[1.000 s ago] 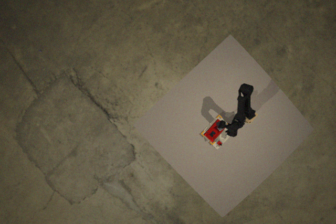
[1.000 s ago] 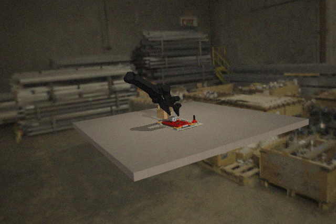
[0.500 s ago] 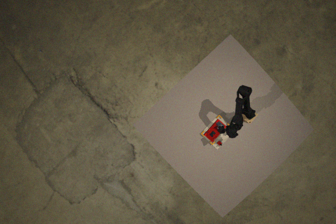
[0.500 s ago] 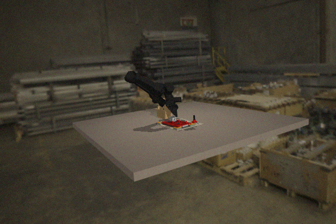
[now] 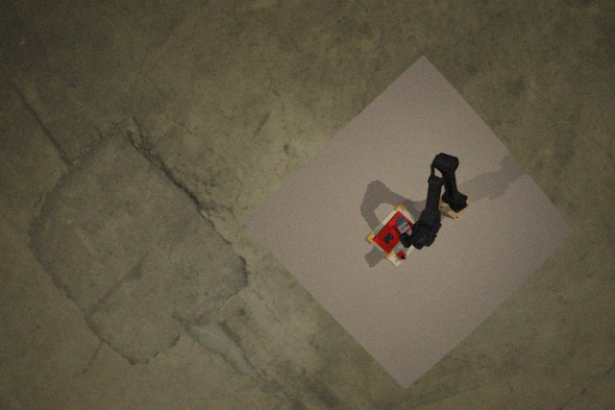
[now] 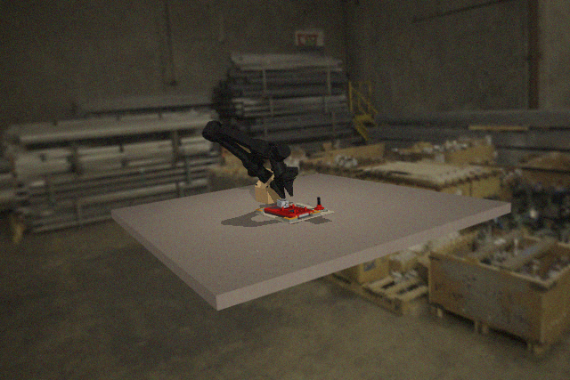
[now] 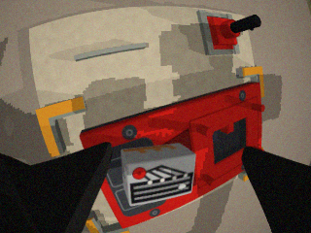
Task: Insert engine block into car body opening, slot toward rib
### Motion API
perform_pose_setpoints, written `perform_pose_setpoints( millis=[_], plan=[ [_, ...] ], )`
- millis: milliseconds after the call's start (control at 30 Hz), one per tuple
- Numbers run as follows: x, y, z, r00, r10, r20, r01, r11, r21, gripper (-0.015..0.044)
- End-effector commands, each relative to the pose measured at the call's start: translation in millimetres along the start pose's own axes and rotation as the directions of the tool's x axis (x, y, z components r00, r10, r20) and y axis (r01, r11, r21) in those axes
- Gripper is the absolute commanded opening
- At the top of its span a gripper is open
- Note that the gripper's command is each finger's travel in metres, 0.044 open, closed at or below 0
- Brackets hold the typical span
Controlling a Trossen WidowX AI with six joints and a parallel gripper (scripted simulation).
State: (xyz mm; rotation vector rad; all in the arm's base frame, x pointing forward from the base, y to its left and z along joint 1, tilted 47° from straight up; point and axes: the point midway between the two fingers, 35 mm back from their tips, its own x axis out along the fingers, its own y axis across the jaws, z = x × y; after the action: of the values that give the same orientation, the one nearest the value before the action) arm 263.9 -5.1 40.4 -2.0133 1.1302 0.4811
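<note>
The engine block (image 5: 403, 227) (image 6: 282, 204) (image 7: 157, 175) is a small light grey block with black and white stripes and a red round mark. It rests on the dark grey patterned part of the red car body (image 5: 380, 242) (image 6: 274, 211) (image 7: 228, 170), beside the opening (image 5: 387, 238) (image 7: 235, 146) and outside it. A small red rib juts into the dark opening in the wrist view. My gripper (image 6: 288, 196) (image 7: 180, 152) is open and empty above the car body, with the block seen between its spread fingers in the wrist view. The block's underside and far sides are hidden.
A pale board (image 7: 121, 29) lies under the car body, with orange corner brackets (image 7: 60, 105). A red-based lever (image 5: 401, 255) (image 6: 318, 205) (image 7: 224, 33) with a black stick rises near one end. A wooden block (image 5: 452, 211) (image 6: 263, 191) is at the arm's base.
</note>
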Motion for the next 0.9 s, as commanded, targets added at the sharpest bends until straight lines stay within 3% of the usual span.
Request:
perform_pose_setpoints(
  millis=[0,400,867],
  plan=[
    [-1,-3,1,1.000,0.025,0.003,-0.024,0.993,-0.113,0.0440],
    [-5,-5,-1,0.992,0.123,-0.008,-0.111,0.862,-0.494,0.0440],
    [-13,-9,-6,0.972,0.233,-0.037,-0.159,0.530,-0.833,0.0440]
  ],
)
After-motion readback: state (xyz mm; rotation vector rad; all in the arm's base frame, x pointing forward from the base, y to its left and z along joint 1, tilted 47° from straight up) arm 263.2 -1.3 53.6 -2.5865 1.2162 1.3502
